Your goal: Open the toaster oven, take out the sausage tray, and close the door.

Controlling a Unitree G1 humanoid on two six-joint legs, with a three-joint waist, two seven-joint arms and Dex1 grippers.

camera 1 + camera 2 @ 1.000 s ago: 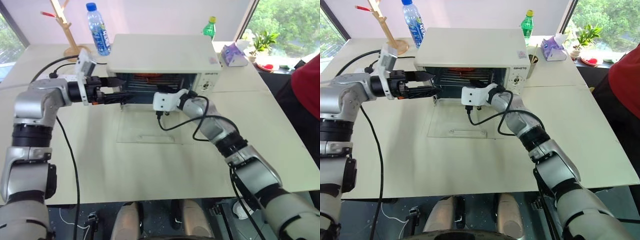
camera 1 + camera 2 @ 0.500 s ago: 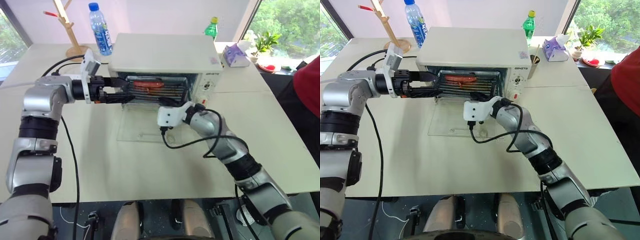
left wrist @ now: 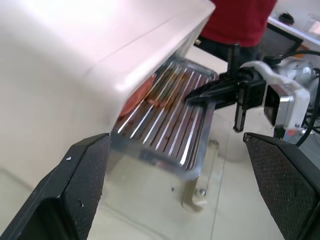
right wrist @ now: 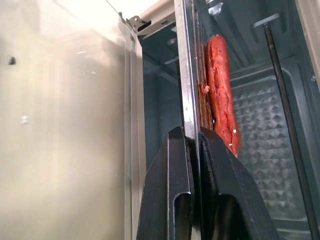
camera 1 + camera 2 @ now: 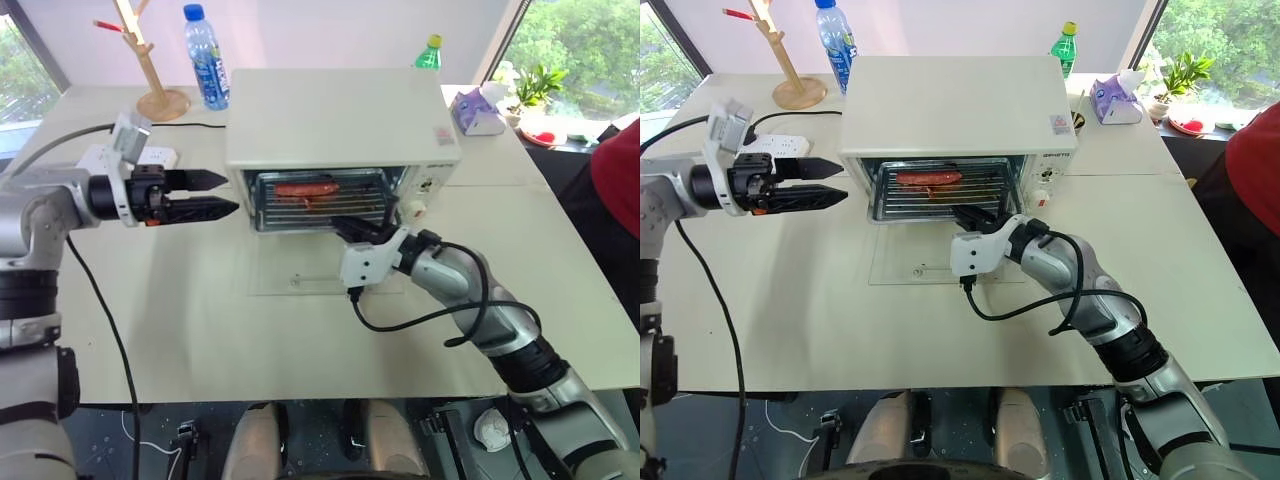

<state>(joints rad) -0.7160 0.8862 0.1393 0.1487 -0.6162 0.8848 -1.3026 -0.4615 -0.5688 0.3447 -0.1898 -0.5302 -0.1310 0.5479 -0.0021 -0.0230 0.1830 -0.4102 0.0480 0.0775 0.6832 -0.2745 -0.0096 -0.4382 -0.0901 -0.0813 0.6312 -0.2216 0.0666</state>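
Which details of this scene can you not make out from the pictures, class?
- Cream-white toaster oven: knob markings too small, head views.
- Silver metal sausage tray: back part hidden under the oven's top, left wrist view.
- Green bottle: lower part hidden behind the oven.
- Person in red: cut off by the picture edge.

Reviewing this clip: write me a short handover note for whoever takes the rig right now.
Right gripper: shut on the sausage tray's front edge, tray partly slid out of the toaster oven, sausage on its rack.
Left gripper: open, holding nothing, in the air to the left of the oven.
Door: folded down flat on the table.
Done: door opened, tray gripped.
Left: draw the tray fully out, set it down, close the door.
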